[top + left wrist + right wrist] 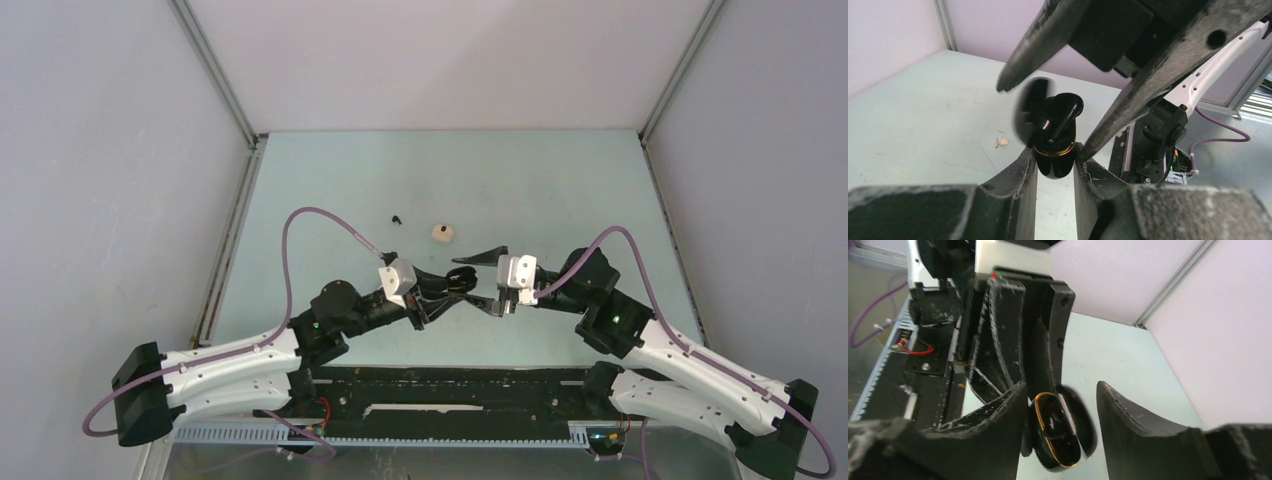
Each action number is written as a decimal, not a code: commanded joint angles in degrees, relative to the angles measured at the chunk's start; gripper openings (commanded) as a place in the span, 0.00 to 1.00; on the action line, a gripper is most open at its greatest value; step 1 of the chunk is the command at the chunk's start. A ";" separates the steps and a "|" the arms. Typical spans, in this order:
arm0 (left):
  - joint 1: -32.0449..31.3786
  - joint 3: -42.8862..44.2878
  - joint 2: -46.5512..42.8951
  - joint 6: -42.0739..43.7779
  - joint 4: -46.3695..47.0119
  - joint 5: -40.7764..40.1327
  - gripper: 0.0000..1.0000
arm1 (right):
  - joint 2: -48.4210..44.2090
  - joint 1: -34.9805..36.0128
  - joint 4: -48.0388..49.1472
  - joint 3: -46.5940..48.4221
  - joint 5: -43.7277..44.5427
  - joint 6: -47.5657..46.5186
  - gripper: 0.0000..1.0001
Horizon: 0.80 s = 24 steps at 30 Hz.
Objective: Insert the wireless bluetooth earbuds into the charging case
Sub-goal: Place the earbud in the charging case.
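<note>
Left fingers (1015, 182) pinch the open black charging case (1054, 167). Right fingers (1000, 415) stand spread around it. A black earbud (443, 233) lies farther back.

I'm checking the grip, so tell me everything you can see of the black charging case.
The black charging case is glossy, pebble-shaped and plastic-looking, with a gold rim. Its lid stands open and blurred. It is held off the table, clamped by the left gripper. The right gripper flanks it, jaws open.
</note>
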 commanded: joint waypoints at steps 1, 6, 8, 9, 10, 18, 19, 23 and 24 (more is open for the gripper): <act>0.29 -0.19 0.56 -0.23 4.73 -1.26 0.00 | 0.24 -0.62 -3.11 5.23 -5.73 2.76 0.58; 0.47 -0.61 0.95 -0.67 5.24 -1.51 0.00 | 0.79 -3.29 -6.22 10.32 -7.85 6.73 0.60; 0.55 -0.76 0.91 -0.85 5.45 -1.63 0.00 | 1.01 -4.66 -8.22 12.24 -8.50 7.71 0.60; 0.63 -0.83 0.95 -0.92 5.46 -1.64 0.00 | 1.18 -5.34 -9.77 13.20 -8.56 8.23 0.60; 0.71 -0.85 1.01 -0.94 5.46 -1.64 0.00 | 1.28 -6.24 -10.66 13.98 -8.80 8.77 0.60; 0.91 -0.63 1.43 -1.24 5.47 -1.14 0.00 | 2.07 -14.82 -16.15 18.22 -11.31 10.37 0.52; 0.99 -0.62 1.34 -1.29 5.39 -1.27 0.00 | 2.05 -15.90 -17.80 18.69 -12.41 9.58 0.48; 1.00 -0.76 1.00 -1.17 4.99 -1.58 0.00 | 2.03 -18.44 -27.58 20.77 -17.68 1.97 0.30; 1.00 -0.76 0.92 -1.01 4.84 -1.63 0.00 | 2.03 -18.44 -30.32 21.35 -18.14 -0.23 0.27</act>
